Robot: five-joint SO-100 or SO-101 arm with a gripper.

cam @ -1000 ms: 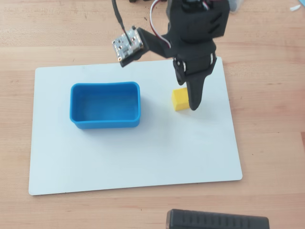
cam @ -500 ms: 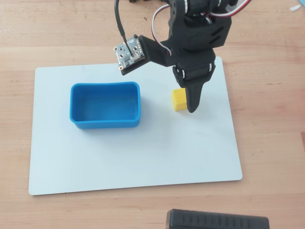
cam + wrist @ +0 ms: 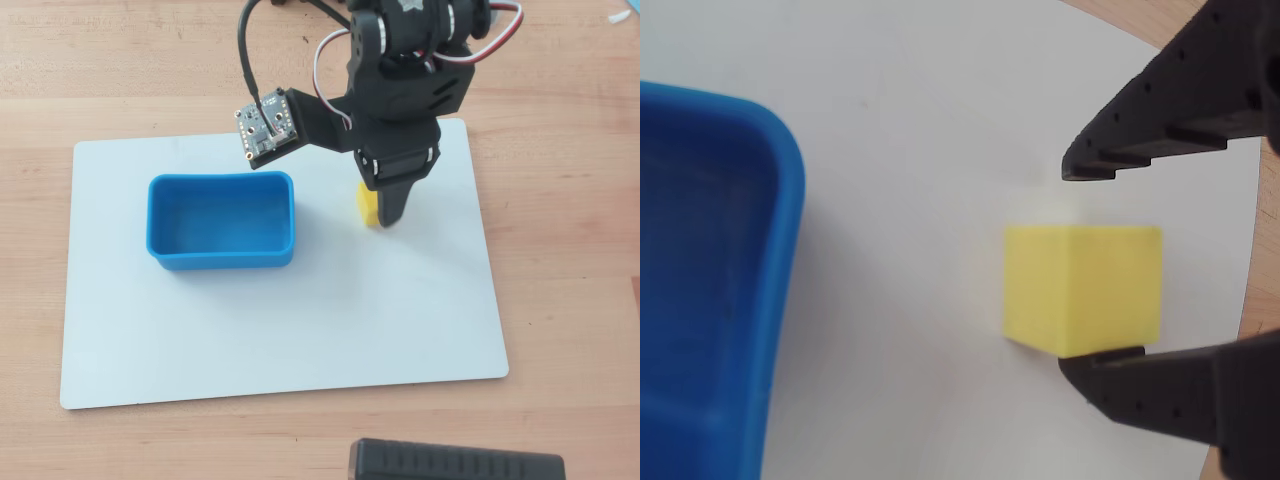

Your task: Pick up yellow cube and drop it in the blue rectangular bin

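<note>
Yellow is showing at the centre right of the wrist view, where the yellow cube (image 3: 1083, 288) is sitting on the white board (image 3: 940, 120). The gripper (image 3: 1085, 265) is reaching in from the right edge of that frame with its jaws partly open and closing. The lower fingertip is lying right against the cube's bottom edge, while the upper one is hanging above the cube with a strip of white board showing between them, so nothing is being clamped.

Seen from the overhead view, the cube (image 3: 367, 204) is peeking out just left of the black gripper (image 3: 385, 215), a little right of the frame's centre. The blue rectangular bin (image 3: 222, 260) is resting on the white board (image 3: 280, 330) left of centre, near the cube but apart from it. In the wrist view the bin's rounded wall (image 3: 780, 230) is filling the left edge.
</note>
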